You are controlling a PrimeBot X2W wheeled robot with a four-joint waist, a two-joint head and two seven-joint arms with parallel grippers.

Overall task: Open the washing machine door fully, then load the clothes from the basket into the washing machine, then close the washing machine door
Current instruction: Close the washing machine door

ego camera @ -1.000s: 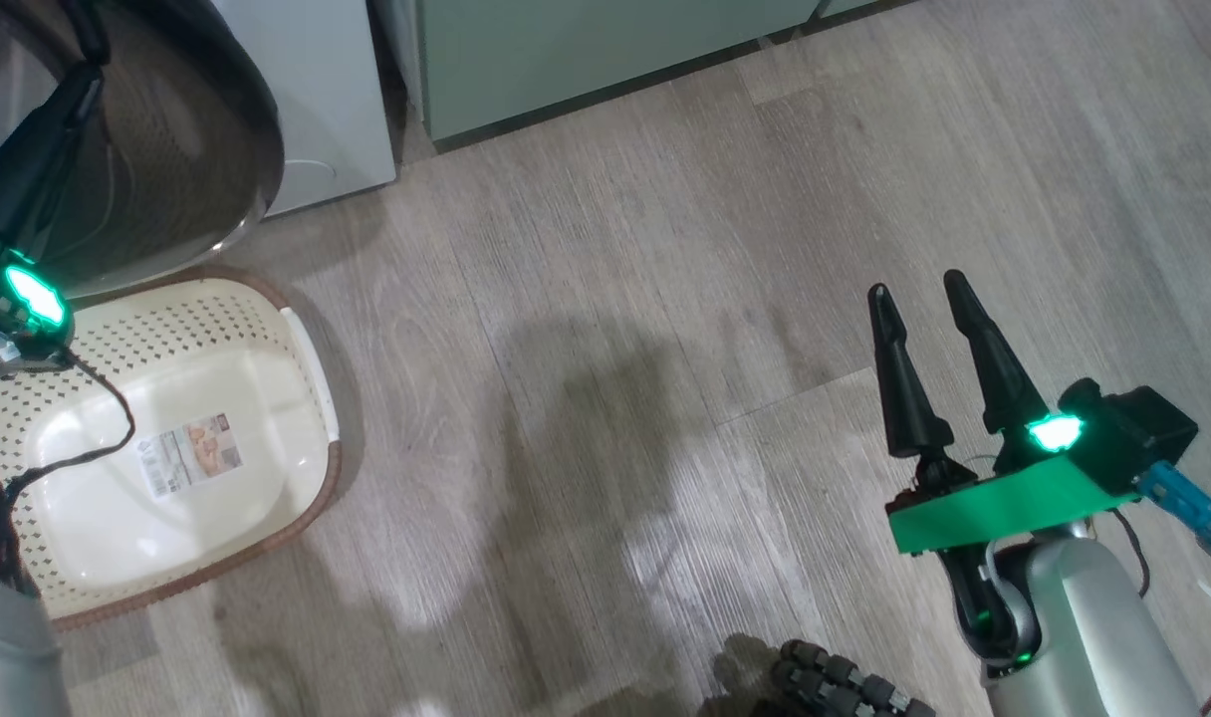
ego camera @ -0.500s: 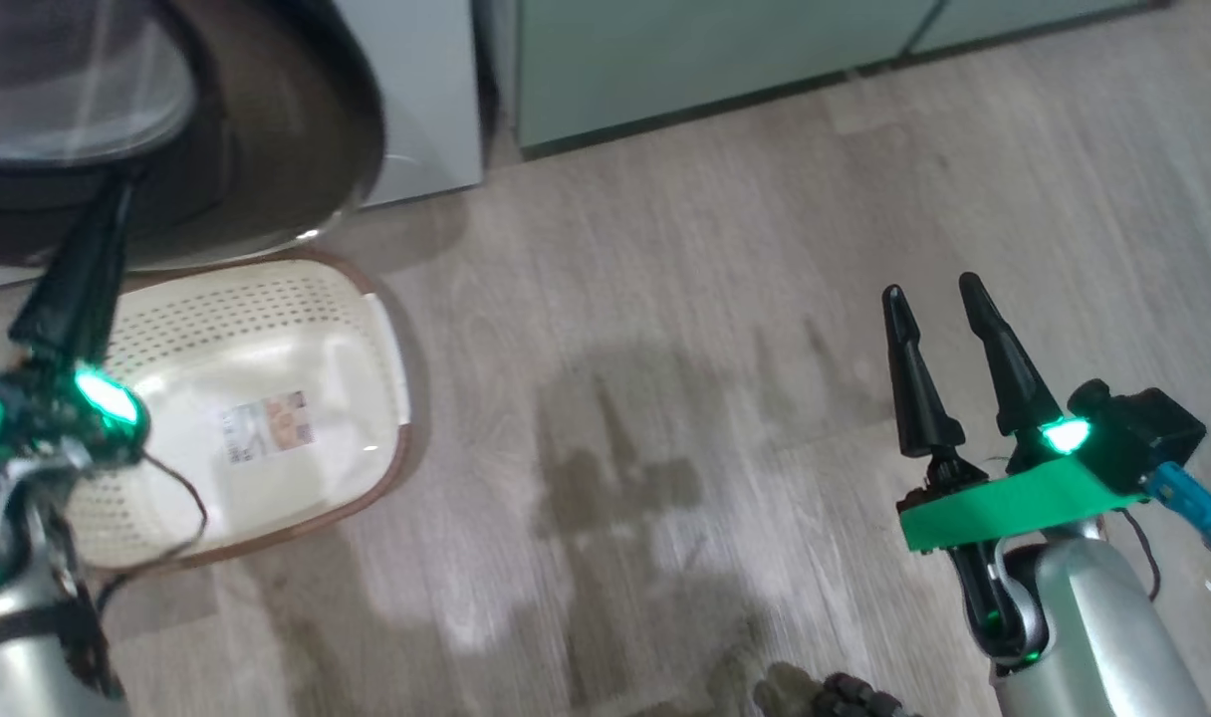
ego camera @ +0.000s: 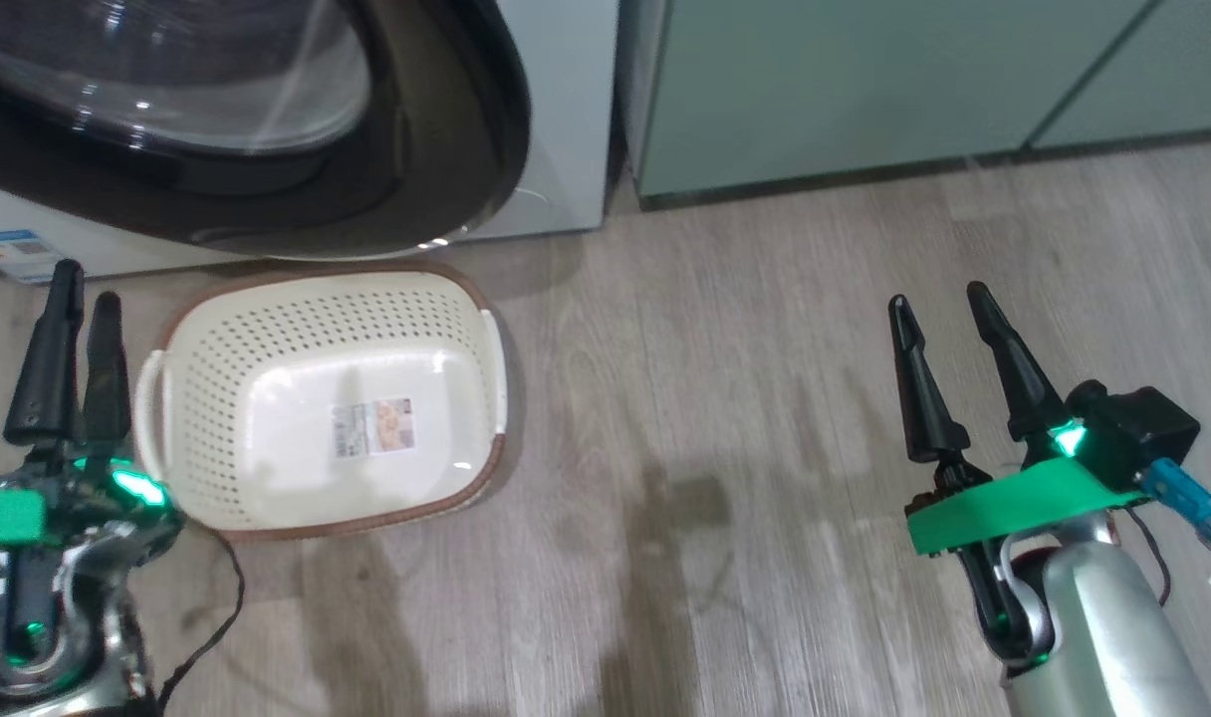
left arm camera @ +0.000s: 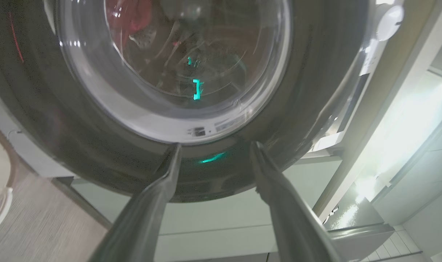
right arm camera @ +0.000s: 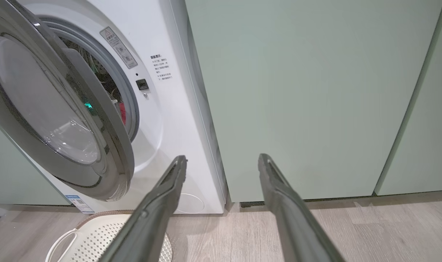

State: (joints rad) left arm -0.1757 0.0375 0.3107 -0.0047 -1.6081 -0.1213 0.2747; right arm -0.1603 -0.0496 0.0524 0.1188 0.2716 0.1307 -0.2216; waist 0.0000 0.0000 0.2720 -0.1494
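Observation:
The washing machine door (ego camera: pixel 436 149), with its black rim and glass bowl, stands swung out from the white washing machine (right arm camera: pixel 163 120) above the basket. The cream basket (ego camera: pixel 267 339) lies empty on the floor below it, and its corner shows in the right wrist view (right arm camera: pixel 93 238). Red clothes (left arm camera: pixel 133 18) show through the door glass, and a red strip (right arm camera: pixel 122 112) shows inside the drum. My left gripper (ego camera: pixel 83 299) is open just left of the basket, pointing at the door's lower rim (left arm camera: pixel 215 145). My right gripper (ego camera: pixel 937 294) is open over bare floor, holding nothing (right arm camera: pixel 222 157).
Pale green cabinets (ego camera: pixel 815 90) run to the right of the machine and meet it at a narrow gap. Wood-look floor (ego camera: pixel 725 329) stretches between the basket and my right arm. A black cable (ego camera: pixel 217 607) trails from my left wrist.
My left gripper has gone from shut to open and moved across from the door rim to the basket's left side. The head view has swung, shifting the whole picture. The right gripper has moved a little sideways.

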